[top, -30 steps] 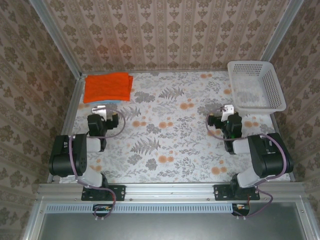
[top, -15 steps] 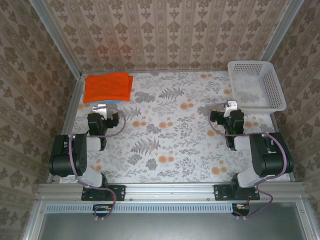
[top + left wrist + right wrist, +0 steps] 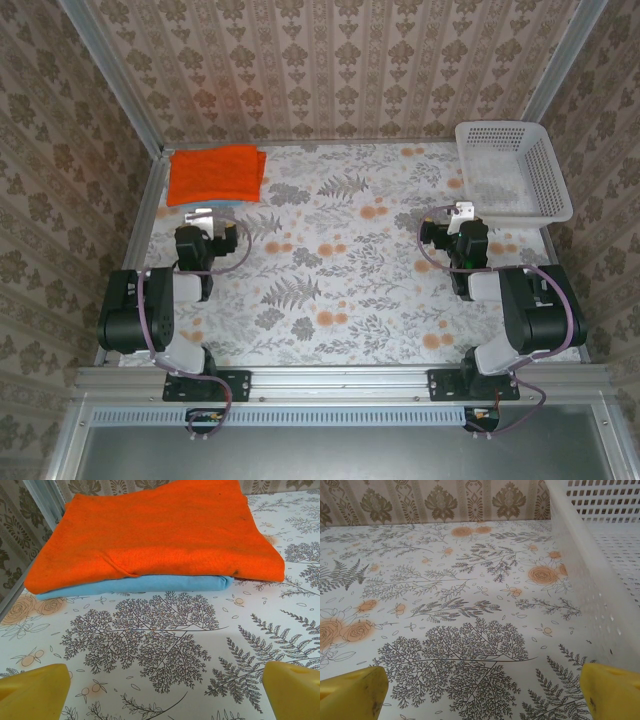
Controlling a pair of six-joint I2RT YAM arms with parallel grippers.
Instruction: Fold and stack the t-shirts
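The orange shirt [image 3: 155,530] lies folded flat on the folded blue shirt [image 3: 150,584], edges roughly matched so the top one sits steady. Both are at the end of the worktop [image 3: 340,280] opposite the basket [image 3: 545,180], well apart from it. The job looks finished. The left hand [image 3: 200,216] hovers on that side away from the basket, spread wide and empty. The right hand [image 3: 458,213] sits just beside the basket, likewise spread and empty, both seemingly parked clear of the shirts.

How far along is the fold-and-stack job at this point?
Done, apparently: the orange t-shirt lies folded on top of the folded blue t-shirt, at the far left of the table. In hand: nothing; the left gripper and right gripper are open, holding nothing. Left: seemingly nothing, beyond perhaps squaring the stack.
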